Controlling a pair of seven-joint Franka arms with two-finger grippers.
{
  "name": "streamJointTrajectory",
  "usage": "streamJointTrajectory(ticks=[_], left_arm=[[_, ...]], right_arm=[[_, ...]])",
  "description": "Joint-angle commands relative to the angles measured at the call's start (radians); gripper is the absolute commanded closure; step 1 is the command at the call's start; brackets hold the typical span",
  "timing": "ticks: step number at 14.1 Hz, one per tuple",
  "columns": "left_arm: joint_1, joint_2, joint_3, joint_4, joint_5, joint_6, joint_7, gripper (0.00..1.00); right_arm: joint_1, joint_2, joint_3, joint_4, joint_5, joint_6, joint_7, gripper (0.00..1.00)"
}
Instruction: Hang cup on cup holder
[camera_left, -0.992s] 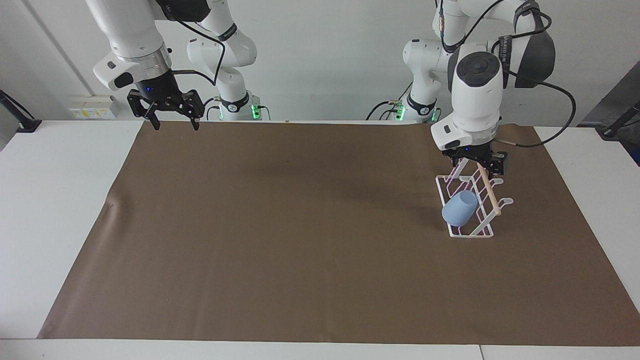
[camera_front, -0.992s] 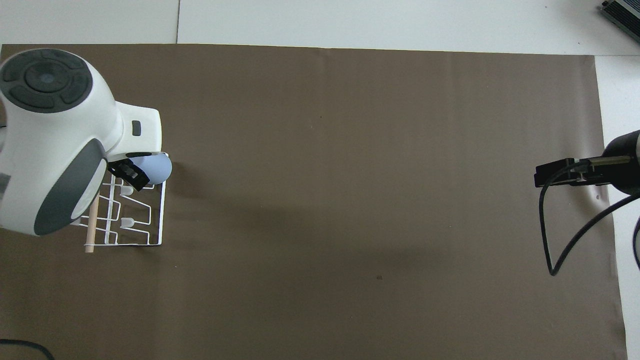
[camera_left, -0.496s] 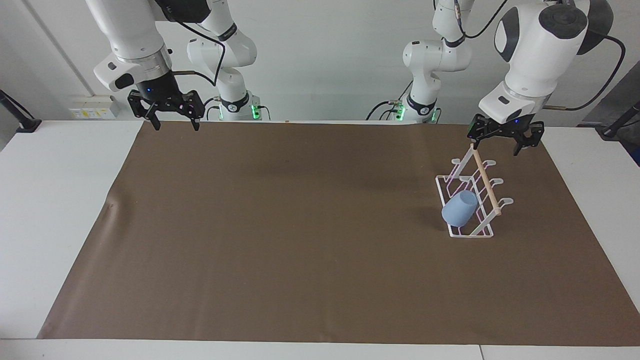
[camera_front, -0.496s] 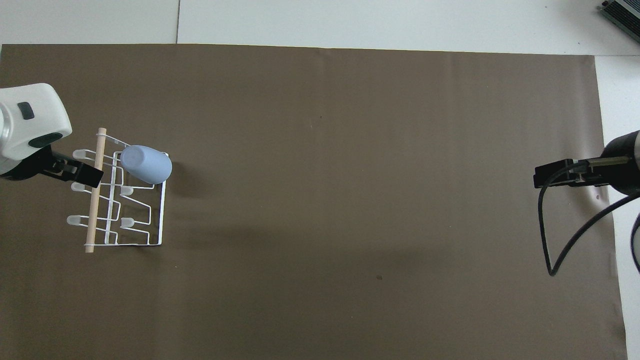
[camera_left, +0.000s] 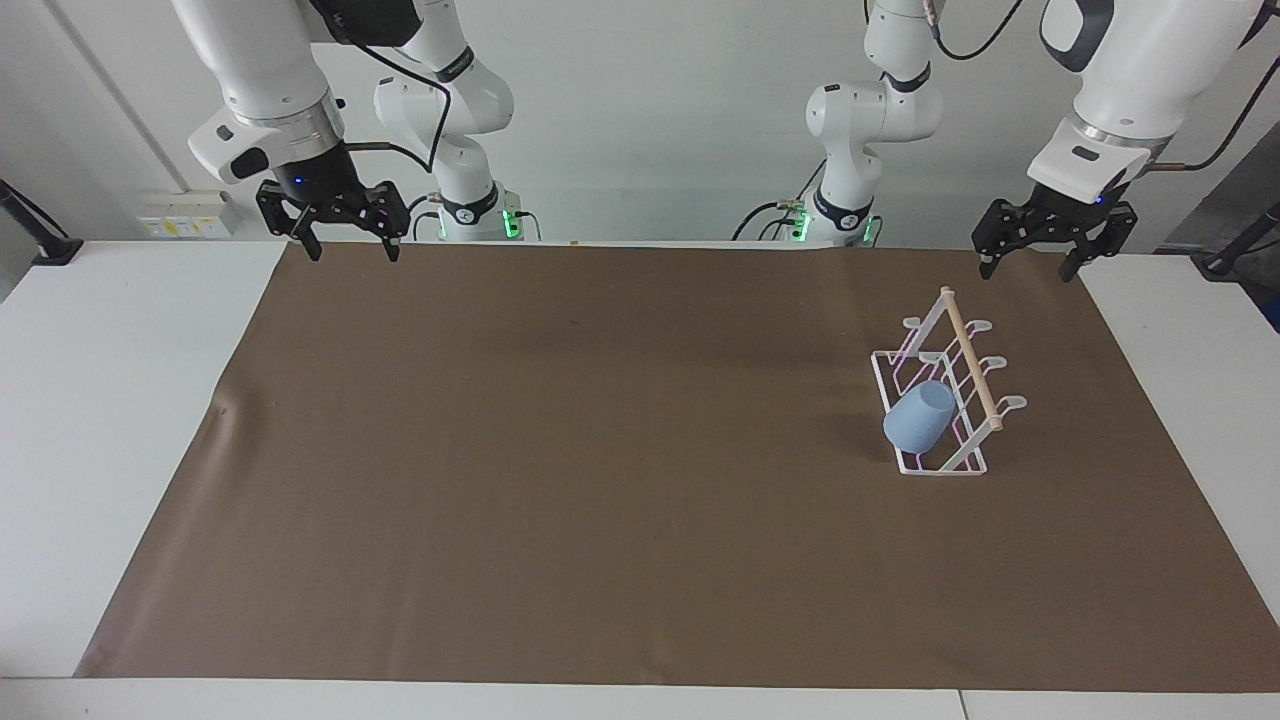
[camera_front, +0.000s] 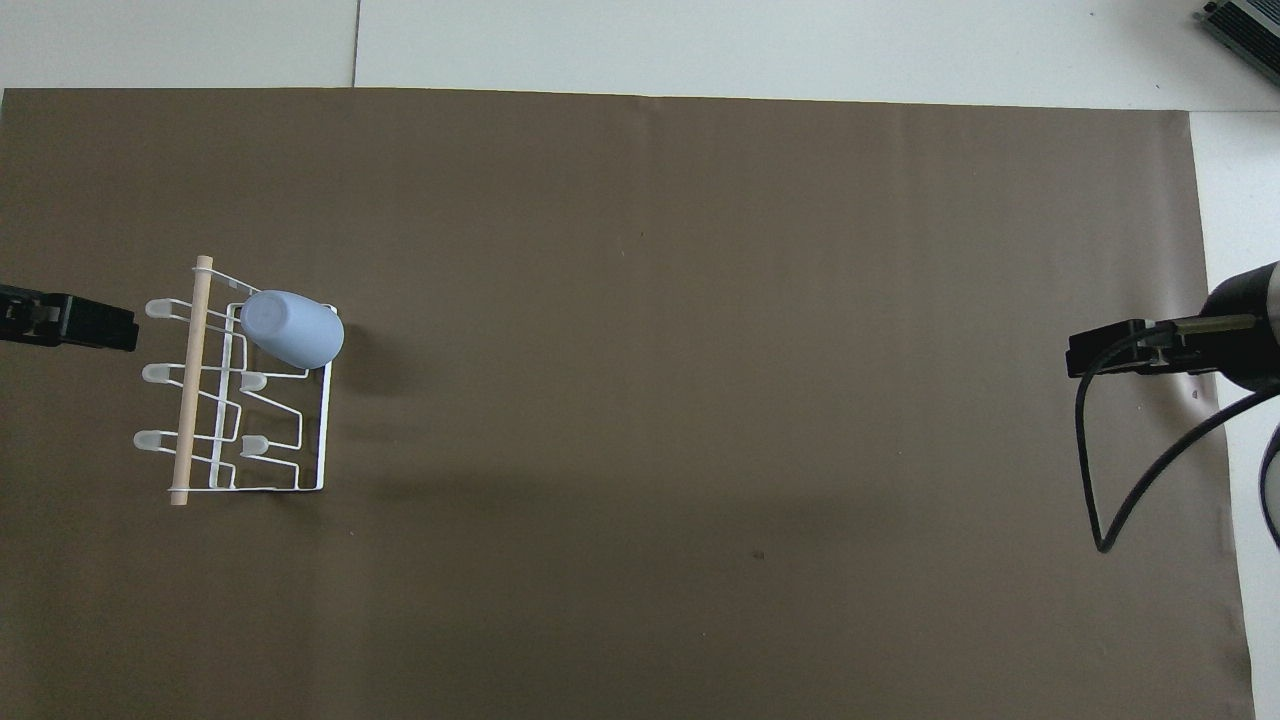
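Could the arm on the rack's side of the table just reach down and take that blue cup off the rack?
Probably yes. The left gripper hangs open and empty above the mat, the cup sits exposed on a prong of the cup holder, and nothing lies between them.

Two distant high views, one facing the robots, one overhead, sharing the brown mat (camera_left: 600, 480).

Two glossy white jointed arms with dark grey joint caps are seen at the frame's top. Black cables are looped along them, green lights glow at the bases, and each is ended by a black skeletal pincer: left pincer (camera_left: 1029, 265), right pincer (camera_left: 350, 246).
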Motion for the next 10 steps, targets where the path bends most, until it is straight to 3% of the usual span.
streamJointTrajectory(ticks=[1,3,10], left_arm=[[0.039,0.053,-0.008,0.096,-0.028,-0.055,-0.013,0.0],[0.048,0.085,-0.007,0.167,-0.051,-0.101,-0.014,0.0],[0.068,0.059,-0.008,0.109,-0.051,-0.095,-0.013,0.0]], right_arm=[[-0.014,-0.024,0.01,-0.026,-0.024,-0.009,-0.004,0.0],[-0.015,-0.028,0.009,-0.036,-0.022,-0.009,-0.004,0.0],[-0.015,-0.028,0.01,-0.036,-0.022,-0.009,-0.004,0.0]])
